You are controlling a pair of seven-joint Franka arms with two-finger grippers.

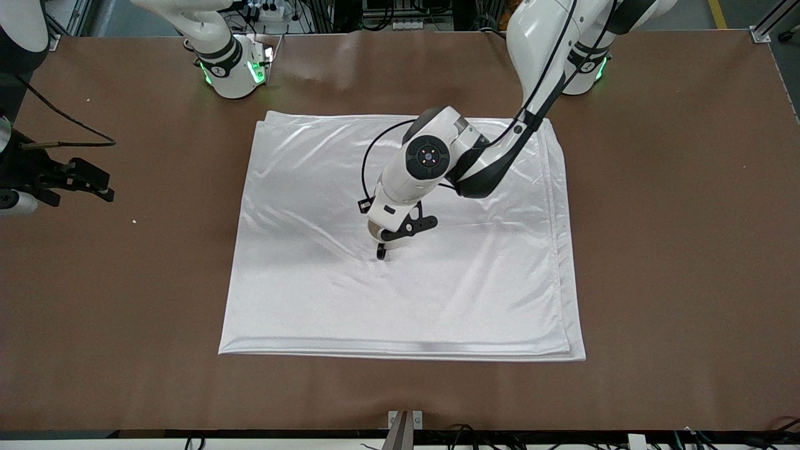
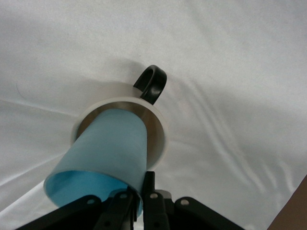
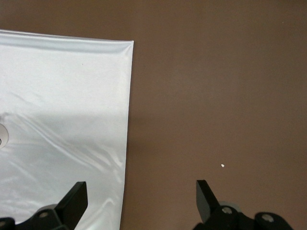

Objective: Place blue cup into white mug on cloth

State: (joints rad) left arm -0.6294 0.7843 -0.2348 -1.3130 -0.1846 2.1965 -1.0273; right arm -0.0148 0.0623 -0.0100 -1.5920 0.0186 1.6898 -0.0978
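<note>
In the front view the cloth (image 1: 475,294) lies flat in the centre of the frame on the brown desk (image 1: 675,250), with soft creases across it. The left arm comes from the upper right of the frame and bends down to the middle of the cloth, where the left gripper (image 1: 382,249) is low over the white mug; in this view the arm hides almost all of the mug. In the left wrist view the white mug (image 2: 160,139) stands on the cloth in the centre of the frame, its black loop handle at the upper centre. The blue cup (image 2: 108,153) is tilted, its base inside the mug and its rim at the lower left of the frame. The left gripper (image 2: 139,201) is closed on the cup's rim. The right arm waits; the right gripper (image 3: 141,199) is wide and holds nothing, over the bare desk near a corner of the cloth (image 3: 62,120).
</note>
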